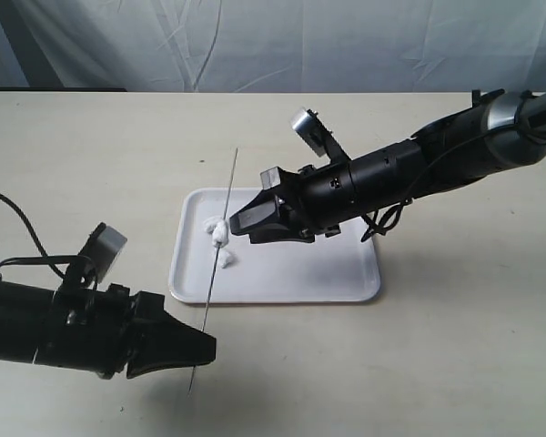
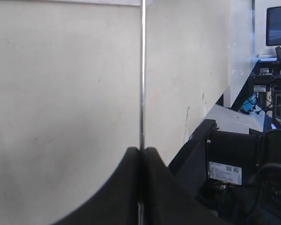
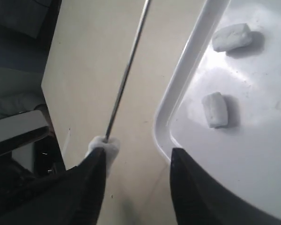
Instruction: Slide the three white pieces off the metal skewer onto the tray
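Observation:
The thin metal skewer (image 1: 220, 237) slants over the left end of the white tray (image 1: 346, 278). My left gripper (image 1: 203, 347) is shut on its lower end; in the left wrist view the skewer (image 2: 142, 70) runs straight out from the closed left gripper (image 2: 141, 151). One white piece (image 1: 220, 233) is still threaded on the rod. In the right wrist view this piece (image 3: 107, 149) touches one finger of my open right gripper (image 3: 136, 161). Two more white pieces (image 3: 231, 37) (image 3: 215, 109) lie loose on the tray (image 3: 178, 75).
The beige table (image 1: 91, 164) surrounds the tray. A grey-white cloth backdrop (image 1: 255, 45) hangs behind the far edge. The right arm (image 1: 419, 168) reaches in over the tray's back right. Equipment and a monitor (image 2: 277, 23) stand beyond the table edge.

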### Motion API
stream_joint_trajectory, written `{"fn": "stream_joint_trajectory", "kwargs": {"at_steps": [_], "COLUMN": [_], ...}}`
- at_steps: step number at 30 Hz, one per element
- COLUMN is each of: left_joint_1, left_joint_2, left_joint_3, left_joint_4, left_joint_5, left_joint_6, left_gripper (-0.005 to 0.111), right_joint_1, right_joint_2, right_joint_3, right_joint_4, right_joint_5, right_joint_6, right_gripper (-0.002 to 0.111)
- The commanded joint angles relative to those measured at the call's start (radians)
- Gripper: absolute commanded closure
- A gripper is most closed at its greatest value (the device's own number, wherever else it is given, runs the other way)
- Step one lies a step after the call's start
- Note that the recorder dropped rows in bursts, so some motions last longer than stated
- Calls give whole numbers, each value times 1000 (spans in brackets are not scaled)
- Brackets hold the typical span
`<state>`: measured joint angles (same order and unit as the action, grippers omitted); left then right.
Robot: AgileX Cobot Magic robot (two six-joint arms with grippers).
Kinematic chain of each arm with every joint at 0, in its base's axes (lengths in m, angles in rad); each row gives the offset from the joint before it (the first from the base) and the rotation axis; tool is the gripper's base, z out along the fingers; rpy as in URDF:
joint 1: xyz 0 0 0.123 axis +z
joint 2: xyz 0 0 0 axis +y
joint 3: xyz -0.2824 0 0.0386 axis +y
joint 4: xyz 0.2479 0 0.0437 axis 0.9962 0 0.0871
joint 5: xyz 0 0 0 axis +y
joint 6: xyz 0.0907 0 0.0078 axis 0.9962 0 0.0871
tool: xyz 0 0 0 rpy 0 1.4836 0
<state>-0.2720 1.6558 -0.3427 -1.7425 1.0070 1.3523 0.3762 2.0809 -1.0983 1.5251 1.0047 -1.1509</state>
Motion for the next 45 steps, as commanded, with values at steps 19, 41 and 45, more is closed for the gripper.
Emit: {"fn": "stream_joint_trajectory", "kwargs": {"at_steps": [19,41,45], "left_joint_1": [0,0,0], "left_joint_2": [-3,-3,-3], "left_joint_3": [-9,254,303], "left_joint_4": [-2,-2,-2], "left_joint_5": [10,145,183], "left_joint_6": [-19,136,166], "left_gripper": [107,107,107], "right_joint_1": [67,67,67], "right_joint_2": [-2,-2,-2], "right_joint_3": [-5,-41,-85], "right_joint_4": [54,57,49], "right_joint_5": [36,-173,-188], "right_joint_6": [-3,-8,-8], "right_gripper": [79,79,79]}}
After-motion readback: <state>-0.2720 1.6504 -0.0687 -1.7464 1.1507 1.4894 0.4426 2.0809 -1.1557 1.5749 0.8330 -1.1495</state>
